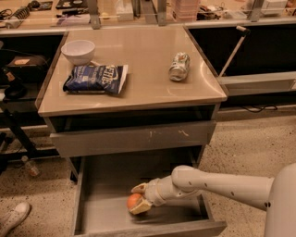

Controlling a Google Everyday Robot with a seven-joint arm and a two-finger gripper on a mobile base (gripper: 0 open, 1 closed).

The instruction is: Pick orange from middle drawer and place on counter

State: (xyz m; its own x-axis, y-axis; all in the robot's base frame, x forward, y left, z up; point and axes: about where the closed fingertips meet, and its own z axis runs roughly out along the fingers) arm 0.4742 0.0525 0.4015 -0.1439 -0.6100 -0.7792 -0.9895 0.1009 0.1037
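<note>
The orange (133, 201) lies on the floor of the open middle drawer (104, 203), near its front centre. My gripper (138, 198) reaches in from the right on a white arm, with one finger above and one below the orange, closed around it. The orange still seems to rest on the drawer floor. The counter (143, 69) is the glossy beige top of the cabinet above the drawer.
On the counter are a white bowl (77, 51), a blue chip bag (96, 79) and a crushed silver can (178, 66). A shallower drawer with a scratched front (134, 137) sits just above the open one. A cluttered worktop (138, 11) runs behind. A shoe (14, 217) is at lower left.
</note>
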